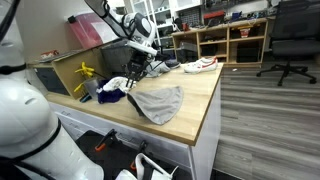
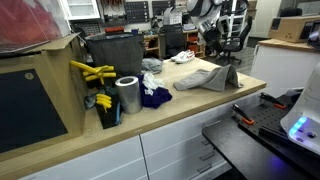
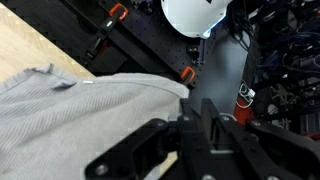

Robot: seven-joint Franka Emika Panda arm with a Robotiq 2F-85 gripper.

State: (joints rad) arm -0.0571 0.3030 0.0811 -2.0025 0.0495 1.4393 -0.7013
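Wooden counter (image 1: 205,88) lay beneath your gripper (image 1: 138,70), slightly open and holding nothing I could see, with the grey cloth (image 3: 80,120) just below it. You did best squaring up over the hem. Only the wrist view showed that hem; only an exterior view showed the metal can (image 2: 127,97), well beyond.

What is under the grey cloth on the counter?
The wooden counter and the black table beyond it show around the edges of the grey cloth. The cloth lies spread over the counter, so anything beneath it is covered and cannot be made out.
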